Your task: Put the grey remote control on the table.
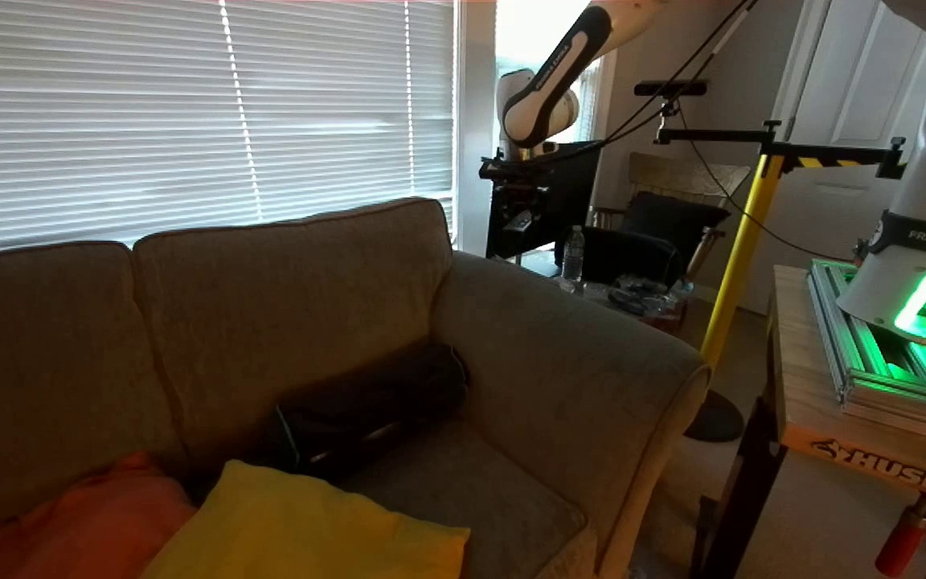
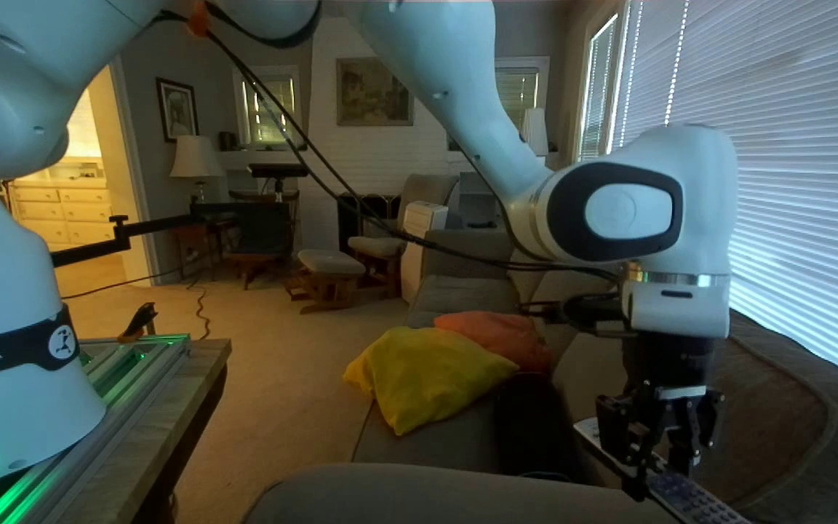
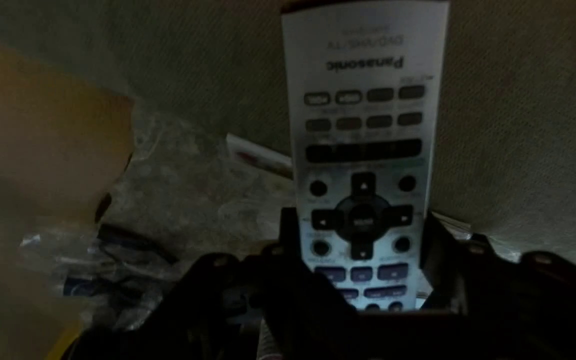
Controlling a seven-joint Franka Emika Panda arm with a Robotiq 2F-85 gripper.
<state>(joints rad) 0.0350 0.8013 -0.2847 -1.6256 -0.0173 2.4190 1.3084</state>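
Observation:
The grey remote control is a flat, elongated bar with dark buttons. My gripper is shut on its long sides in the wrist view. In an exterior view the remote slants down from the gripper, its far end near the lower edge. In an exterior view the gripper and the small remote are in the air beyond the sofa arm, before a black monitor. The table is a low cluttered surface behind the sofa arm. A mottled surface, apparently its top, lies below the remote in the wrist view.
A clear bottle and crumpled plastic are on the table. The black monitor stands close to the gripper. The sofa arm rises beside the table. A chair and yellow stand are behind.

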